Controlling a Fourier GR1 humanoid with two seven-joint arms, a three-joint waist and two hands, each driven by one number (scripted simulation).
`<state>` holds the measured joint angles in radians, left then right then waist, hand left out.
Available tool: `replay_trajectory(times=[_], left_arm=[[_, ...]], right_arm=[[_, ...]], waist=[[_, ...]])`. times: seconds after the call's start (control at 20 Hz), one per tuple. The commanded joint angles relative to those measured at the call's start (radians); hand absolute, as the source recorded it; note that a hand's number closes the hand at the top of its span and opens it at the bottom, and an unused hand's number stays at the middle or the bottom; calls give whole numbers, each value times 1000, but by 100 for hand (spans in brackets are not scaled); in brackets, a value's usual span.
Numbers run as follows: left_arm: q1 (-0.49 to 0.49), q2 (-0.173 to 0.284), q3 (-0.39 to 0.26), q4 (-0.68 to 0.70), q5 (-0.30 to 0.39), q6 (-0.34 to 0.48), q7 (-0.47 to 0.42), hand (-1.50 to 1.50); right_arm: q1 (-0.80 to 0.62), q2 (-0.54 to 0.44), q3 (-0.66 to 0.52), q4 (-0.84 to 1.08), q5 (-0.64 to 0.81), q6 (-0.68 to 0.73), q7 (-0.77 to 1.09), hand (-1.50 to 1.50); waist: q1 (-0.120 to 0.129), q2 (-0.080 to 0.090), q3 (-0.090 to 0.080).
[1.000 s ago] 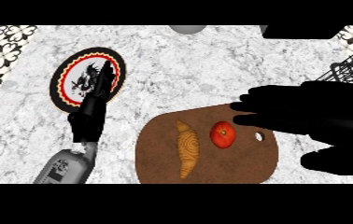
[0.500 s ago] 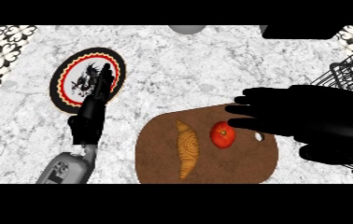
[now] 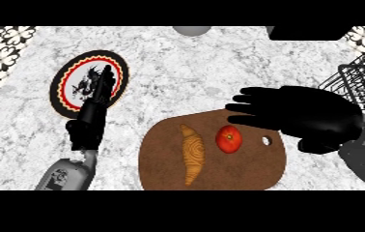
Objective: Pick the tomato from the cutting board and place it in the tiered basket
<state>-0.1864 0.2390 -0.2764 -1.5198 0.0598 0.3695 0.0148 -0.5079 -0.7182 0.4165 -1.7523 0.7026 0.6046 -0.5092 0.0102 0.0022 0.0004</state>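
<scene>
On the brown cutting board (image 3: 164, 163), a red tomato (image 3: 229, 139) lies beside a croissant (image 3: 191, 153); the right hand (image 3: 314, 115) hovers above, fingers outstretched, grasping nothing.

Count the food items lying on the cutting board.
2. A croissant lies on the left part of the cutting board, and a tomato sits to its right, near the right hand. Nothing else shows there.

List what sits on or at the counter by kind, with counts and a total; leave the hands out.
Tomato: 1
Croissant: 1
Cutting board: 1
Plate: 1
Wire basket: 1, partly in view at the right edge
Grey round object: 1, partly in view at the top edge
Black box: 1, partly in view at the top edge
Total: 7
</scene>
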Motion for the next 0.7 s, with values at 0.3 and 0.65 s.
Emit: replay_trajectory(times=[0.3, 0.65], left_arm=[[71, -35, 17, -15, -40, -25, -27, 0], [18, -56, 41, -25, -67, -32, 21, 0]], right_arm=[[-38, 82, 20, 150, 89, 49, -79, -150], [-47, 145, 59, 289, 147, -44, -159, -150]], waist=[[-4, -2, -1], [-2, -1, 0]])
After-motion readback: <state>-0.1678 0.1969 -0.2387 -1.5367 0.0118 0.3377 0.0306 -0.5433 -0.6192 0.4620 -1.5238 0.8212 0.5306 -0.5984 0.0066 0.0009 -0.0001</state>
